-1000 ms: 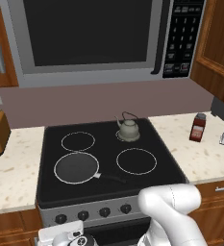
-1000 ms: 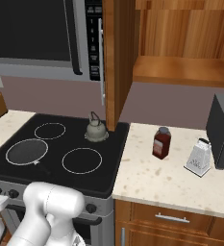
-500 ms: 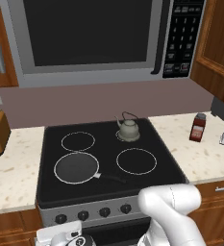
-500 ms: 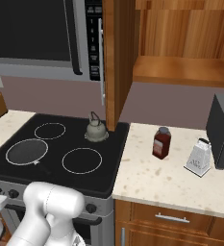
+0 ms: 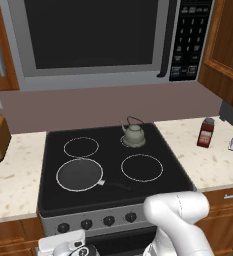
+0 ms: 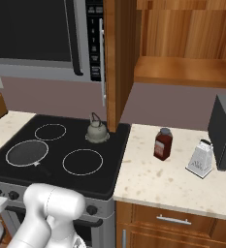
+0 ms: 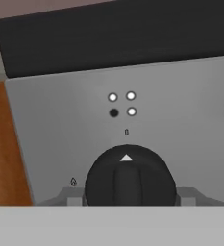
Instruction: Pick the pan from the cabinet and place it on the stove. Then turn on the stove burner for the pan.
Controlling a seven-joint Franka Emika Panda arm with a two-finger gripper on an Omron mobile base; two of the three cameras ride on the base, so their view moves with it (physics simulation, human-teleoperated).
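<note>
Pan [image 5: 79, 175] on stove [image 5: 113, 150], unlabelled

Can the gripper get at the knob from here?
Probably yes: the knob sits dead ahead on the stove front, with nothing between it and the hand.

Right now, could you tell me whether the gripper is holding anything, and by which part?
It cannot be told: the round black stove knob sits right before the hand camera, but the fingertips are not clearly visible around it.
</note>
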